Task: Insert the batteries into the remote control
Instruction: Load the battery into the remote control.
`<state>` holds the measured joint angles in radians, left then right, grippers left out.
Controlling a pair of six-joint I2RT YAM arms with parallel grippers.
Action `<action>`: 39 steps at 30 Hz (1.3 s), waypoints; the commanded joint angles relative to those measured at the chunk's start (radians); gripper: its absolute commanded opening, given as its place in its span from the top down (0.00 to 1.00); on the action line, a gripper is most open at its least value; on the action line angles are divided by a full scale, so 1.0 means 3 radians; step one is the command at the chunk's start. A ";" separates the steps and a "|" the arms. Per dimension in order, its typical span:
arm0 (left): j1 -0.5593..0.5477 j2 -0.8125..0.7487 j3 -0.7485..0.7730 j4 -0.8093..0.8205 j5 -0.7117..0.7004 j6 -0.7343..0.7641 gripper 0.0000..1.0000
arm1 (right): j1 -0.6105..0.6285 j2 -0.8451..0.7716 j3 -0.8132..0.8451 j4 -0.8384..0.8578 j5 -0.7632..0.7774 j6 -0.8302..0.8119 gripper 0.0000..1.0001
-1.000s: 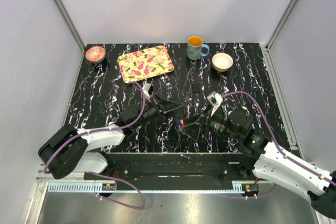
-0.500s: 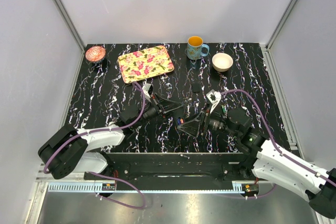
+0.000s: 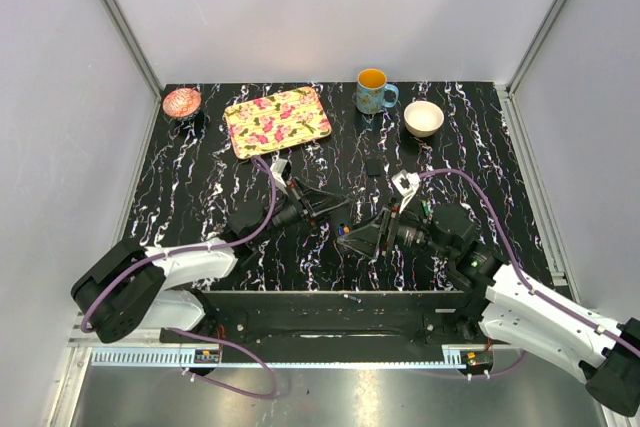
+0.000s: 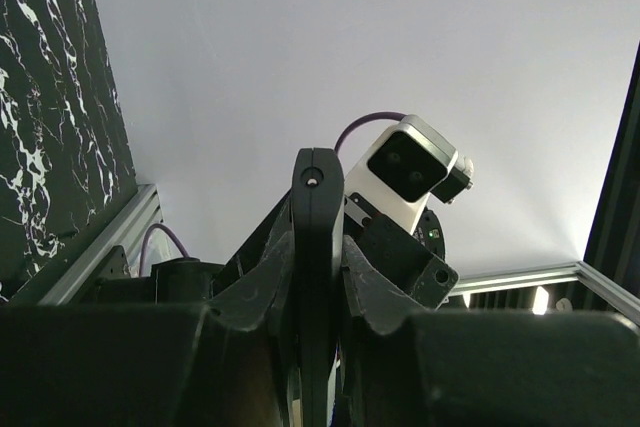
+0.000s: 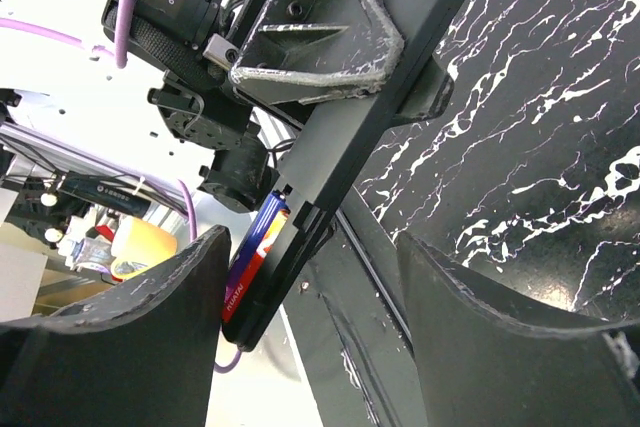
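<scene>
My left gripper (image 3: 318,209) is shut on the remote control (image 3: 335,219), a flat black bar held above the table's near middle. The left wrist view shows the remote (image 4: 317,197) edge-on, clamped in my left gripper (image 4: 317,277). In the right wrist view, one battery (image 5: 250,262), blue and red, lies along the remote's (image 5: 370,117) near end. My right gripper (image 5: 315,282) is open, its jaws standing wide on either side of that end, and the battery is close to its left finger (image 5: 150,337). The top view shows my right gripper (image 3: 352,237) at the battery (image 3: 343,232). No other battery shows.
A floral tray (image 3: 277,120) lies at the back left, with a pink dish (image 3: 181,102) beside it. An orange-filled mug (image 3: 373,91) and a white bowl (image 3: 423,118) stand at the back. A small black piece (image 3: 373,165) lies on the marbled table (image 3: 200,187).
My right gripper has shifted a little left and away from me, closer to the remote's end. The left arm has held still with the remote.
</scene>
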<state>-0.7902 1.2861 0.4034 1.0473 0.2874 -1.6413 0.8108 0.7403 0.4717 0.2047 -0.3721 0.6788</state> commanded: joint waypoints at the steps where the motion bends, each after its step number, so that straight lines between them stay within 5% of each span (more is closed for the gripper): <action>1: -0.0076 -0.0171 0.0123 0.0354 0.0116 -0.0092 1.00 | -0.0105 0.0018 -0.0064 0.0069 0.0110 0.0013 0.30; 14: -0.0102 -0.0161 0.0128 0.0461 0.0126 -0.0102 1.00 | -0.0177 0.0191 0.0018 0.0141 -0.0109 0.0064 0.37; 19: -0.0102 -0.0176 0.0128 0.0441 0.0121 -0.0021 1.00 | -0.0177 0.0278 0.0013 0.0131 -0.0262 0.0105 0.62; 21: -0.0102 -0.0176 0.0133 0.0405 0.0126 0.0015 1.00 | -0.0177 0.0309 0.0018 0.0121 -0.0299 0.0135 0.64; 26: -0.0102 -0.0212 0.0138 0.0217 0.0111 0.0214 1.00 | -0.0177 0.0345 0.0105 0.0075 -0.0411 0.0349 0.31; 29: -0.0102 -0.0217 0.0123 0.0165 0.0070 0.0281 1.00 | -0.0187 0.0299 0.0181 -0.0022 -0.0350 0.0498 0.22; 39: -0.0102 -0.0207 0.0189 -0.0142 0.0065 0.0490 1.00 | -0.0197 0.0038 0.0345 -0.0345 -0.0278 0.0616 0.24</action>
<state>-0.8169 1.2510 0.4122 1.0142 0.3138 -1.5299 0.7628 0.7872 0.5194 0.1287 -0.4648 0.8425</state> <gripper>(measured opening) 0.203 0.784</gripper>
